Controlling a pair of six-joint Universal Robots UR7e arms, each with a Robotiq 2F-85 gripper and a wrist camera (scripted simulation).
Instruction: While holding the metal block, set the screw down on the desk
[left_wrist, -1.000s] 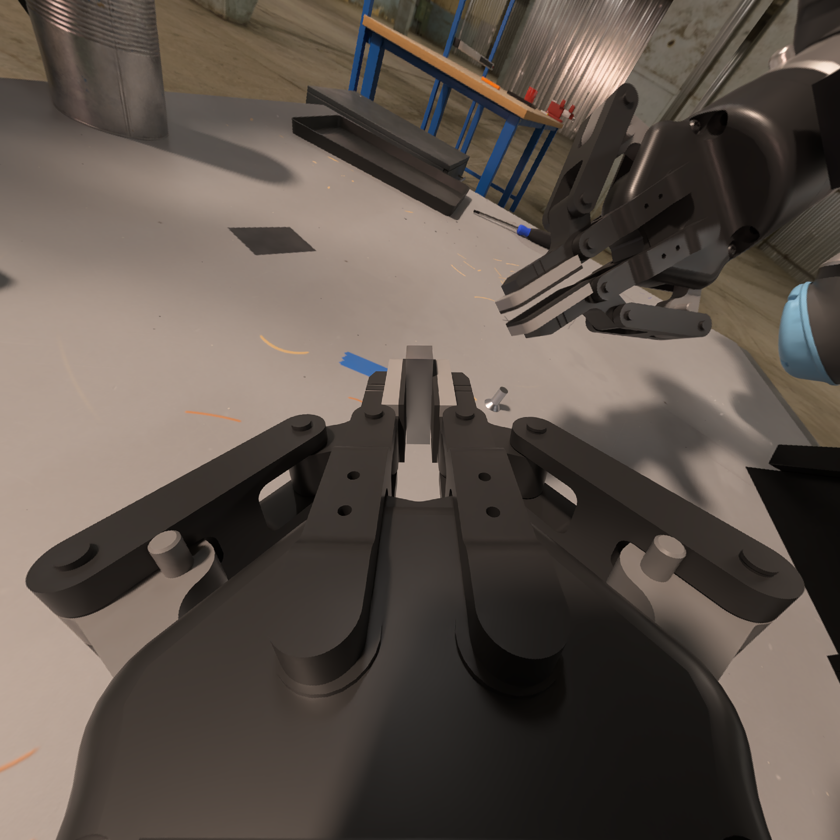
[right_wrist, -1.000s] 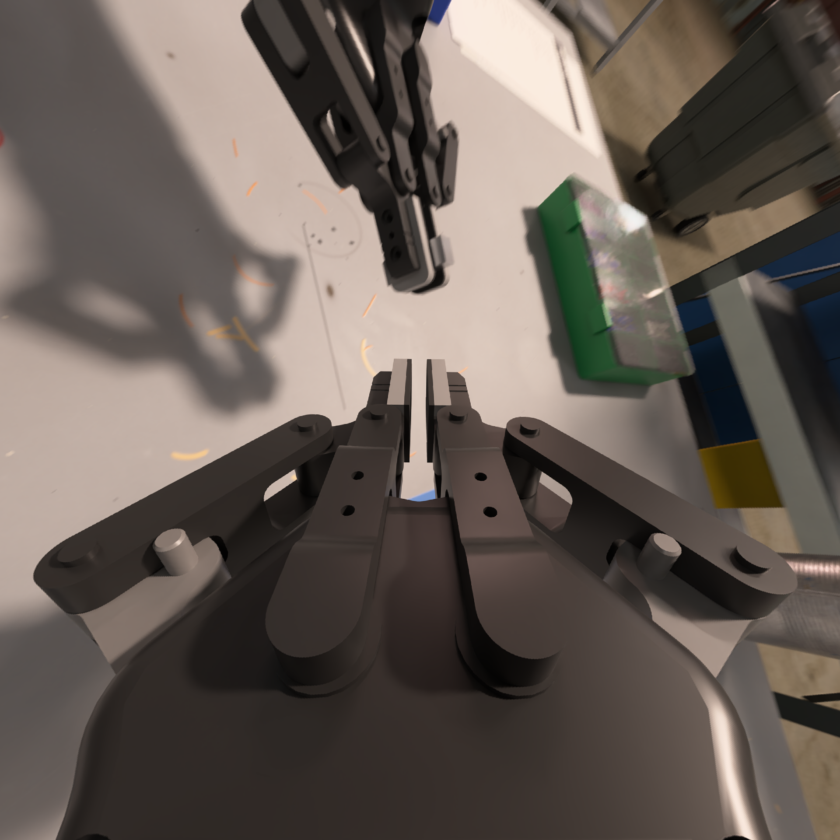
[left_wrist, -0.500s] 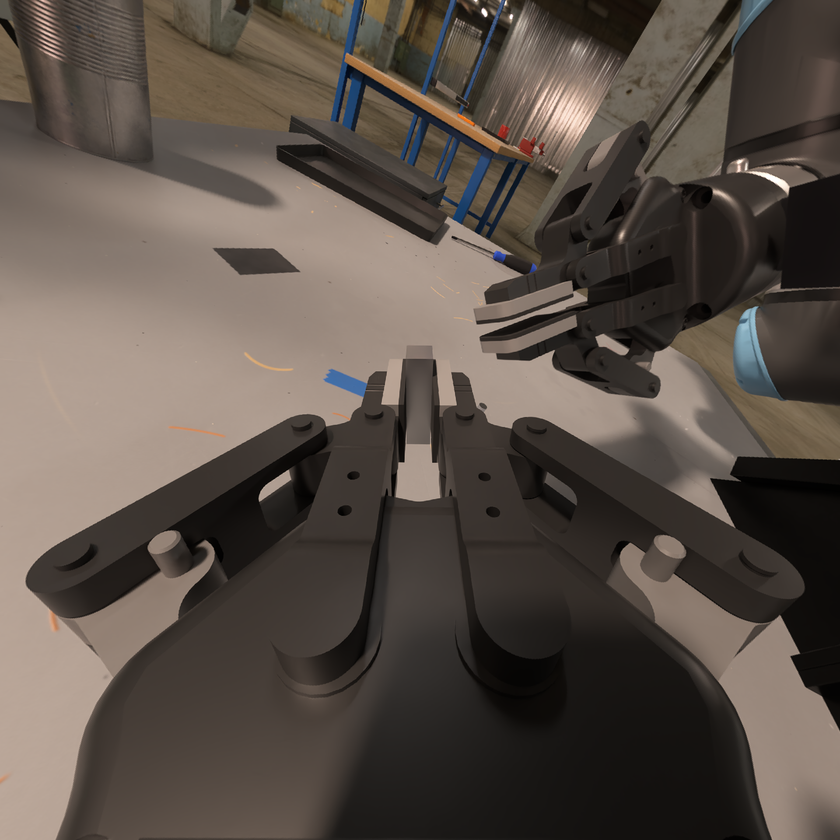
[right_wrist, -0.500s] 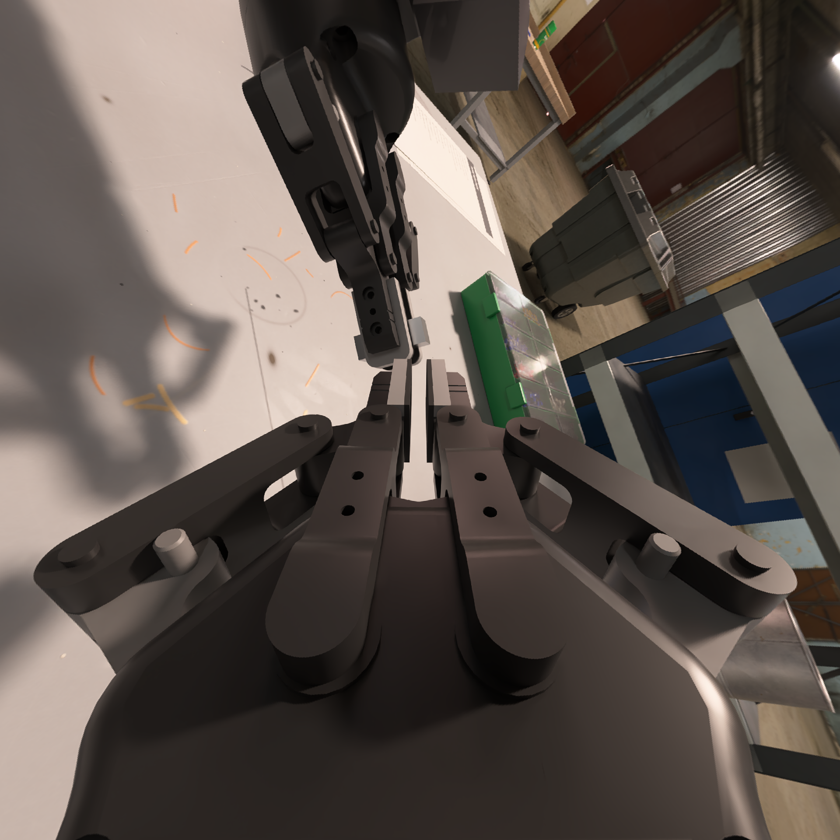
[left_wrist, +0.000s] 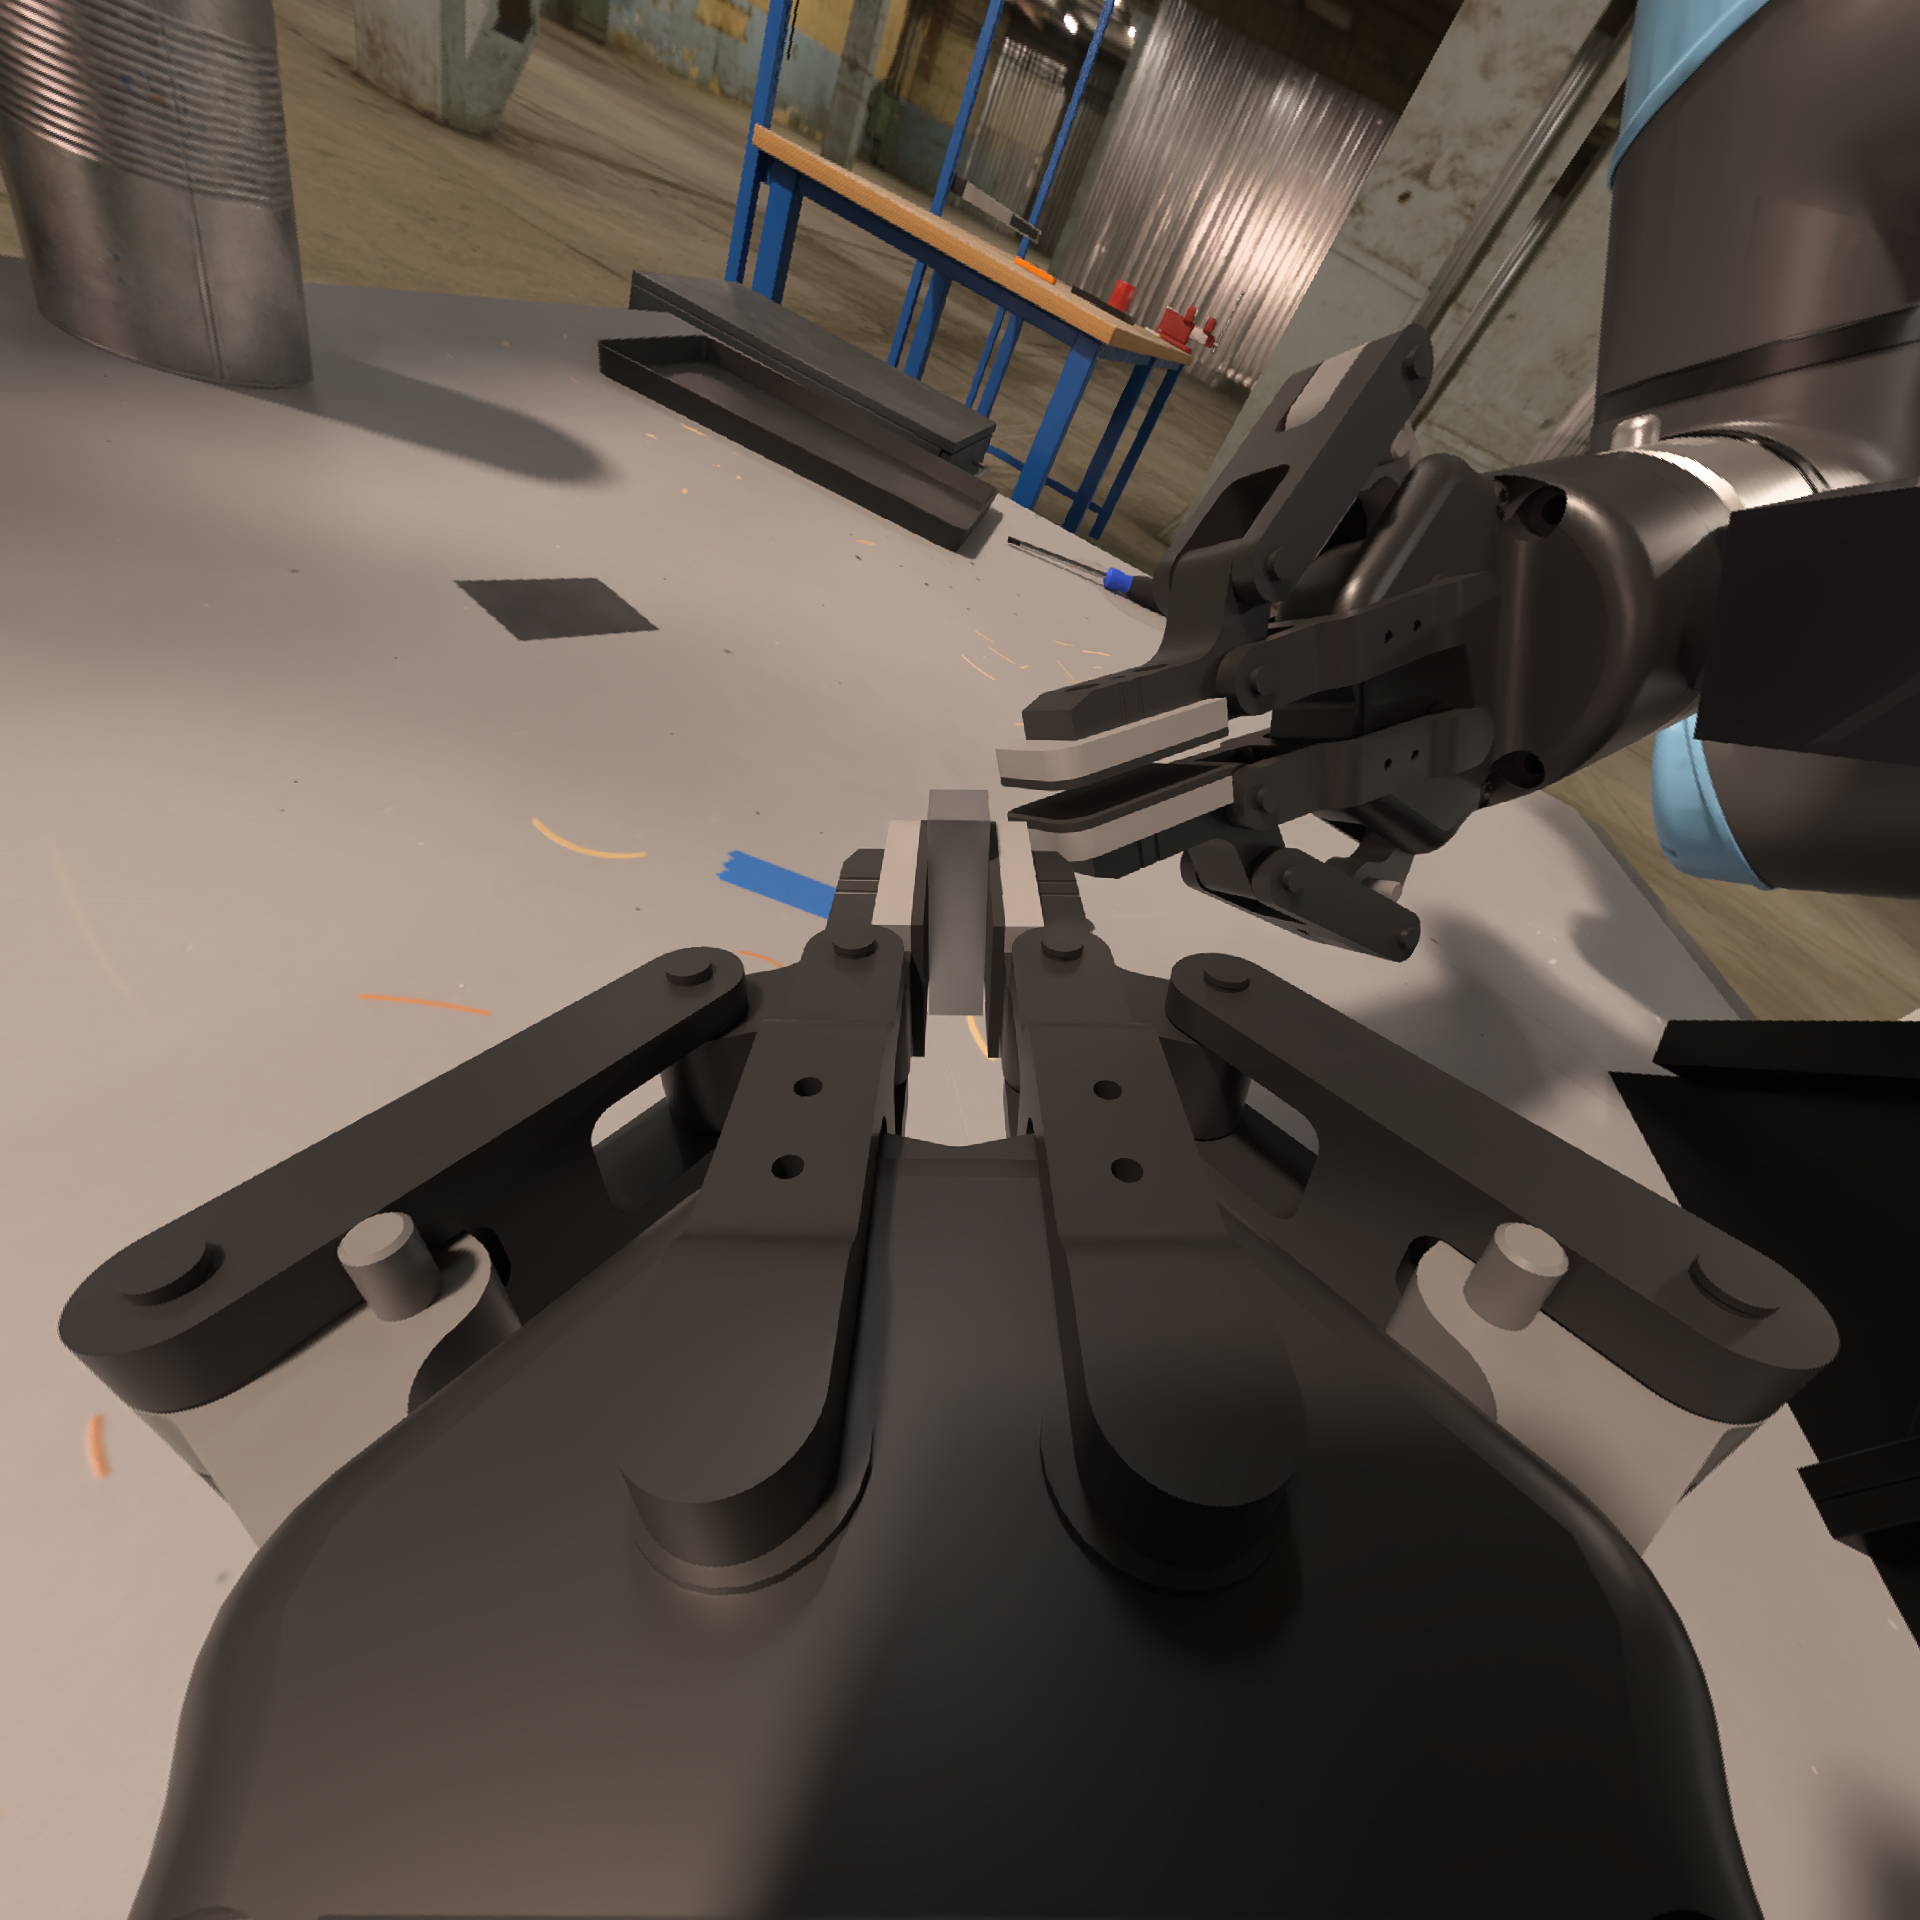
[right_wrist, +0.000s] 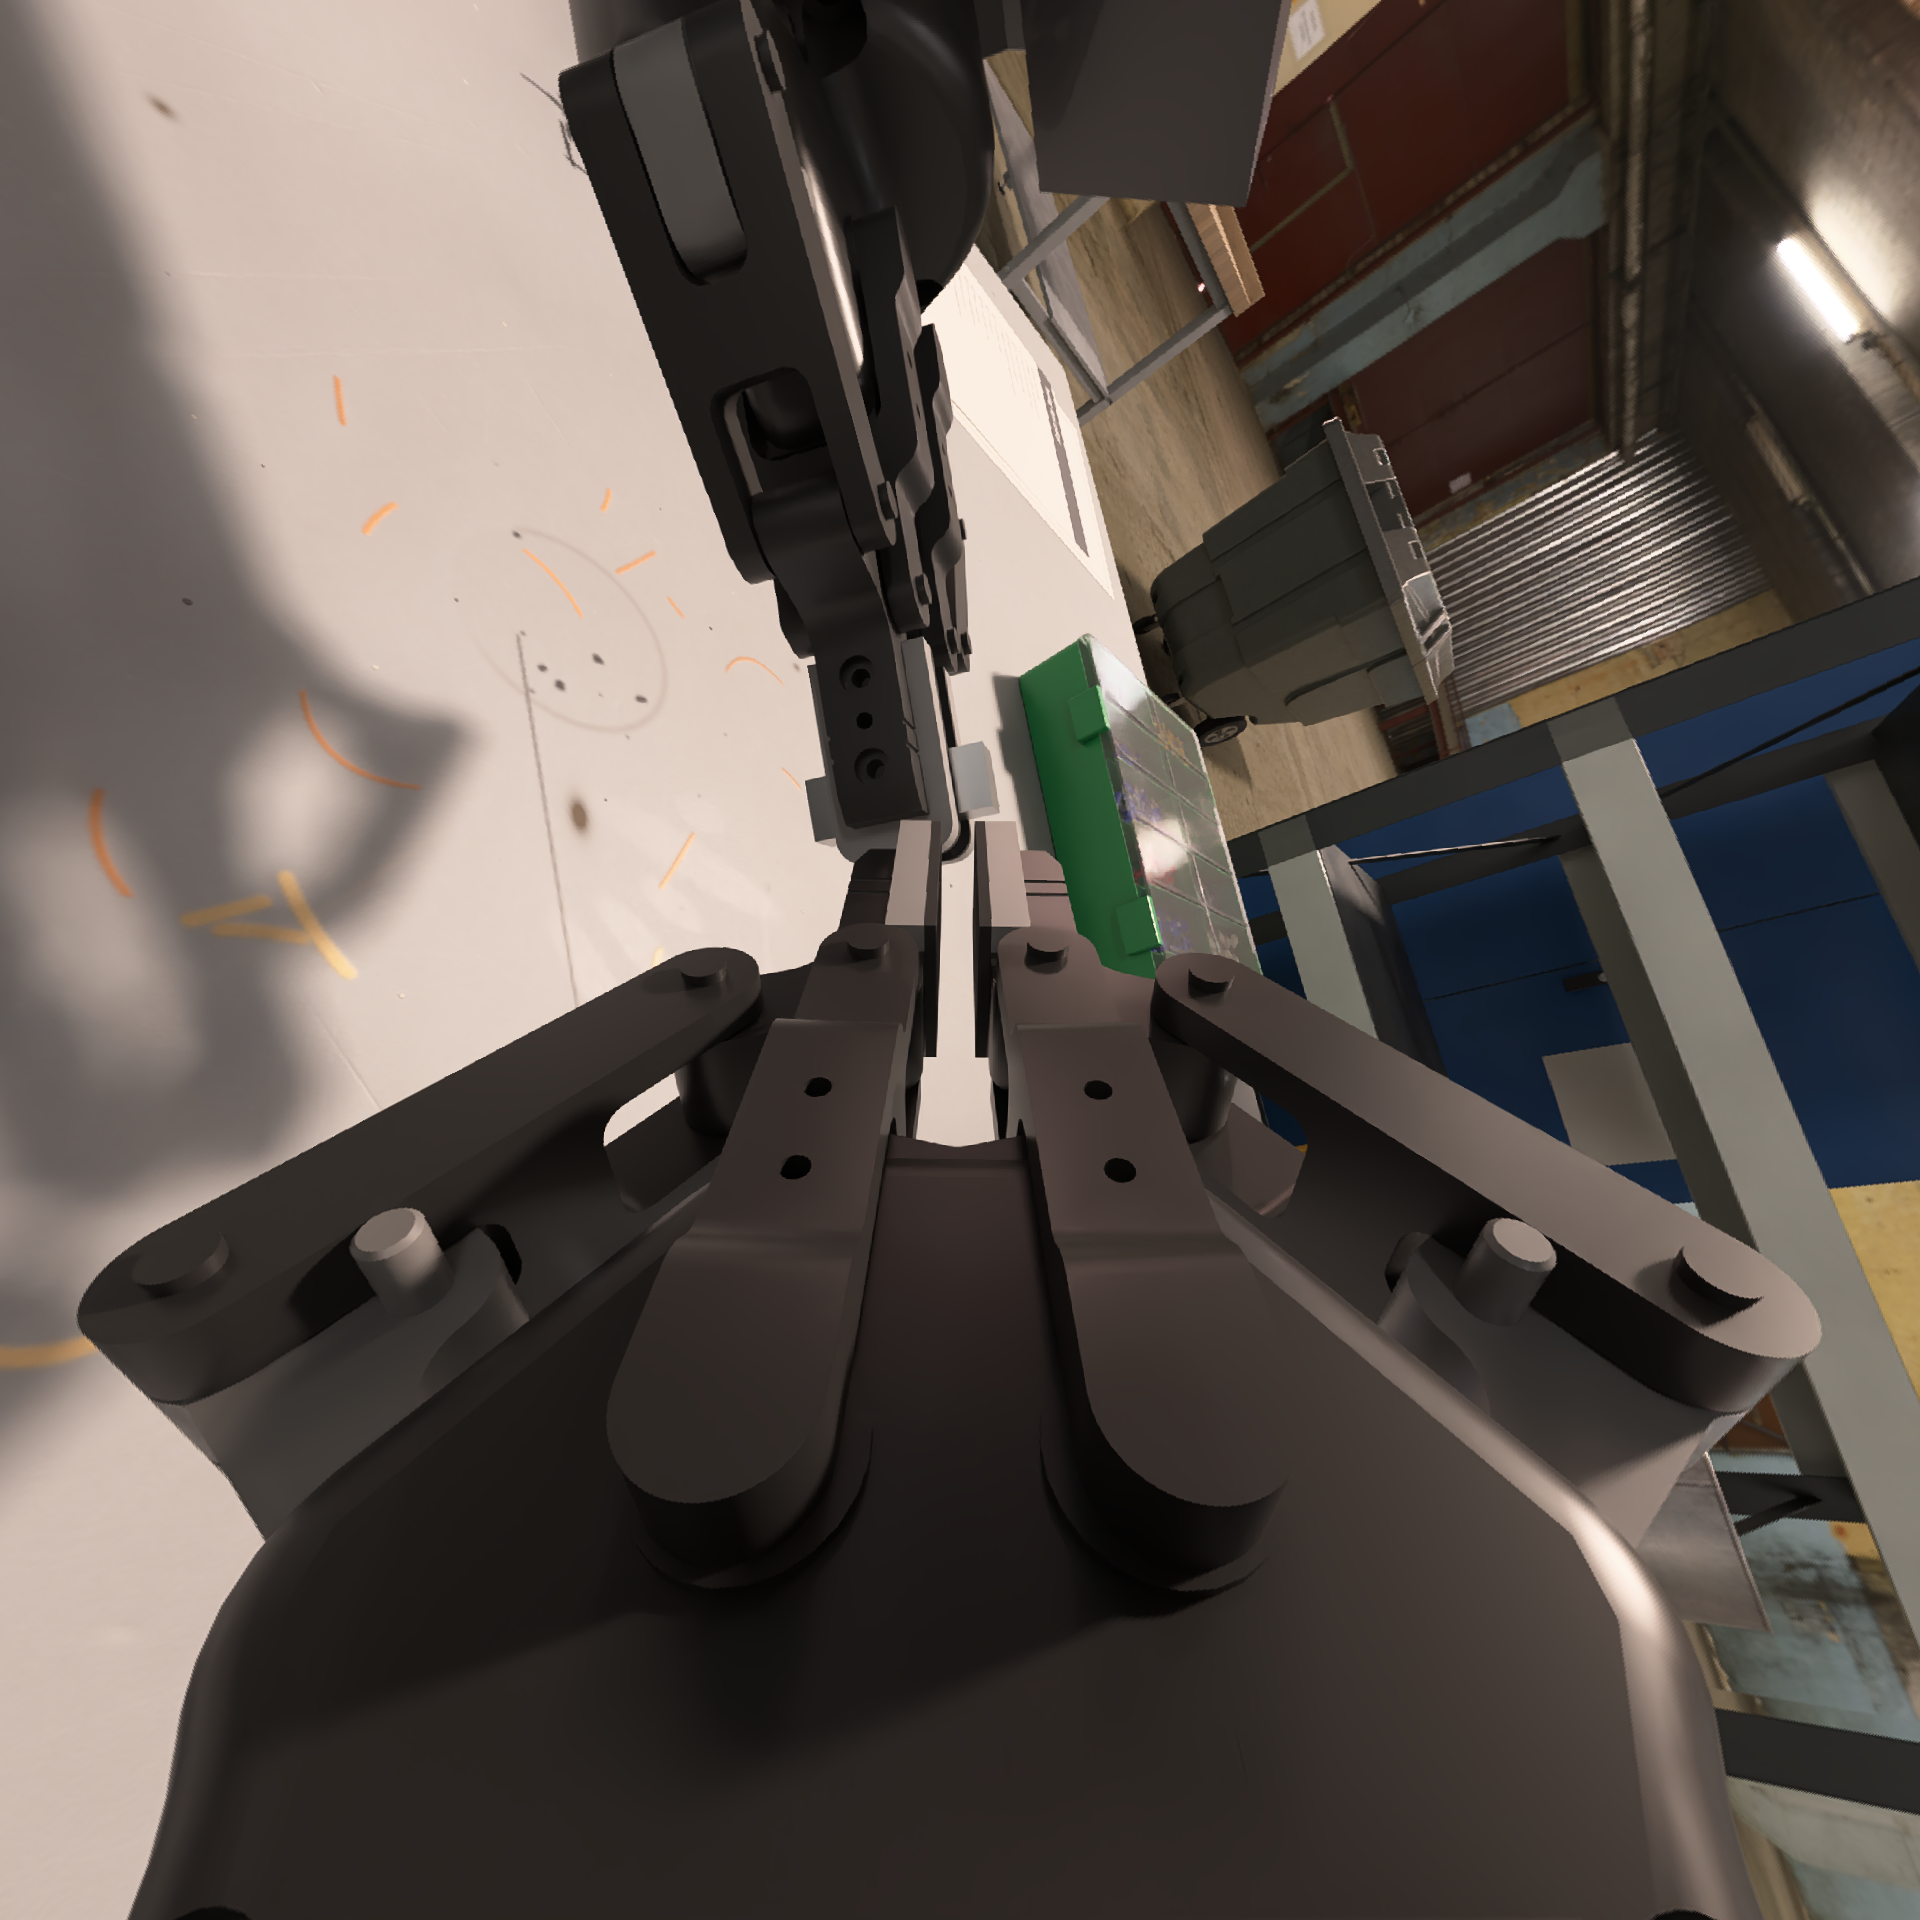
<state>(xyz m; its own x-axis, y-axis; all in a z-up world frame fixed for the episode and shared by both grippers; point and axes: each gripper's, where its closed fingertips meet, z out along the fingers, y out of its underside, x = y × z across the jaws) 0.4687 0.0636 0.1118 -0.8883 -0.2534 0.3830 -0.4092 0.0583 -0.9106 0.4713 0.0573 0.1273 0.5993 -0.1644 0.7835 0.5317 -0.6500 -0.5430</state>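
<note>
My left gripper (left_wrist: 956, 862) is shut on the grey metal block (left_wrist: 956, 914) and holds it above the grey desk (left_wrist: 416, 727). My right gripper (left_wrist: 1039, 795) hovers just right of the block, fingers level and pointing at it, jaws a narrow gap apart with nothing between them. In the right wrist view my right gripper (right_wrist: 956, 862) nearly touches the tip of the left gripper (right_wrist: 899, 810), where the block (right_wrist: 974, 774) sticks out. No screw shows in either view.
A metal cylinder (left_wrist: 156, 187) stands at the back left, with a black tray (left_wrist: 800, 405) to the right of it. A blue-handled screwdriver (left_wrist: 1117, 579), blue tape (left_wrist: 774, 881) and a dark patch (left_wrist: 556, 606) lie on the desk. A green case (right_wrist: 1132, 800) sits near the edge.
My right gripper has moved in close to the block's tip and levelled out. The screw seen lying on the desk one second ago is out of sight. The left grip is unchanged.
</note>
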